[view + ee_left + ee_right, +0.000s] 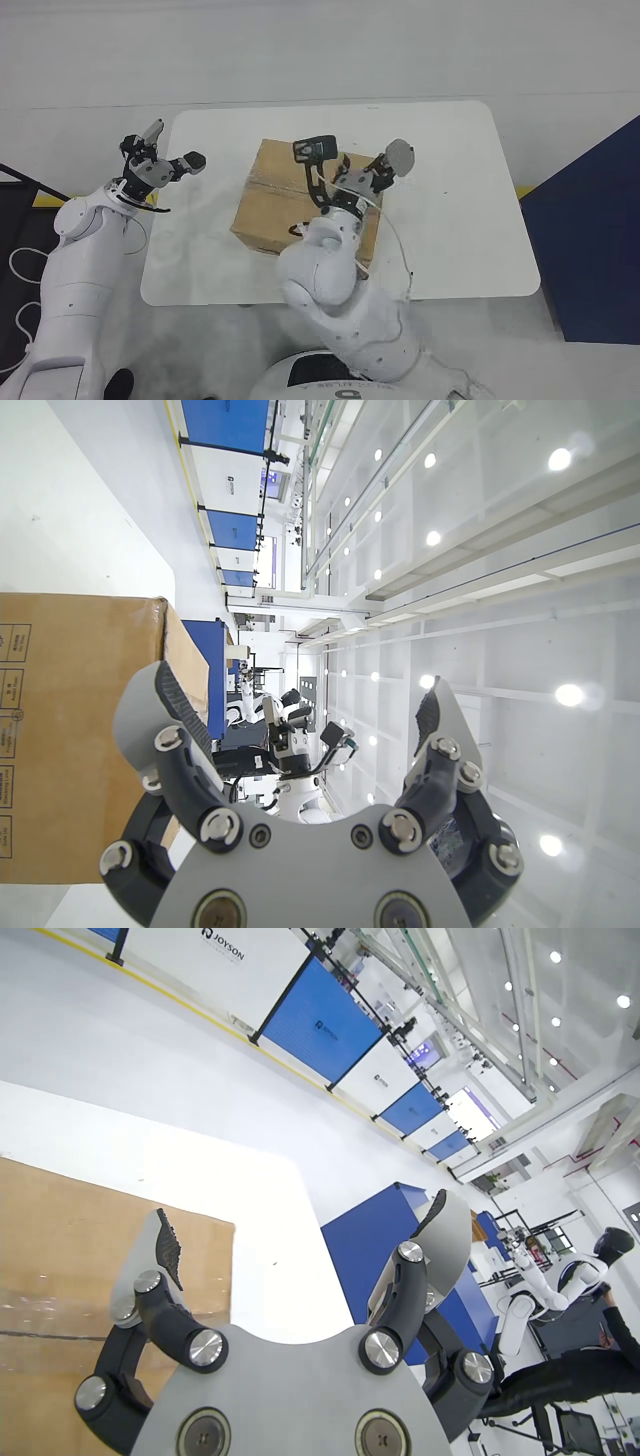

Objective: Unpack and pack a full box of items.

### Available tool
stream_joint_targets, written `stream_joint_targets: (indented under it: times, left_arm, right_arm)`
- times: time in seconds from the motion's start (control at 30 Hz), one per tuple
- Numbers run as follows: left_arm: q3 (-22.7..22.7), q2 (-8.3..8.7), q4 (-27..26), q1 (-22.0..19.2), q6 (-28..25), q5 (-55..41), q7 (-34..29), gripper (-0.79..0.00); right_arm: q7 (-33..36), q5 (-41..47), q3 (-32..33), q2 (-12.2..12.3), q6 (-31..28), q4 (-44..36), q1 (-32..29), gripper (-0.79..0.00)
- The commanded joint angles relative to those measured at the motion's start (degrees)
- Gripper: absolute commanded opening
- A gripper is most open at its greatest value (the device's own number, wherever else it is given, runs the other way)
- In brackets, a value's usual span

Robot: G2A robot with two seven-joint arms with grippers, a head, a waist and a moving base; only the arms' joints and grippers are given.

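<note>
A closed, taped cardboard box (275,195) sits in the middle of the white table (450,200). My right gripper (375,168) hovers over the box's right part, open and holding nothing. In the right wrist view its fingers spread wide around the gripper's middle (300,1205), above the box top (60,1238) and its tape seam (50,1323). My left gripper (172,147) is held near the table's far left corner, apart from the box, open and empty. The left wrist view shows this gripper (297,677) facing a labelled side of the box (75,700).
Bare table top (200,1168) lies to the right of the box and beyond it. A blue partition (600,240) stands off the table's right edge. The table's rounded edges are close to the left gripper.
</note>
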Motion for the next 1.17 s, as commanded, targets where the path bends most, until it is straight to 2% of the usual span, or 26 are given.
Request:
stream_joint_targets:
  times: [0.0,0.07,1.13]
  left_arm:
    - [0.0,0.0,0.0,0.0,0.0,0.0,0.0,0.0]
    - [0.0,0.0,0.0,0.0,0.0,0.0,0.0,0.0]
    - [0.0,0.0,0.0,0.0,0.0,0.0,0.0,-0.001]
  right_arm:
    - [-2.38,0.82,3.2,0.89,-0.21,-3.14,-3.28,0.0]
    - [-4.52,1.7,5.54,1.63,0.27,-5.5,-5.99,0.0]
    - [-4.52,1.7,5.54,1.63,0.27,-5.5,-5.99,0.0]
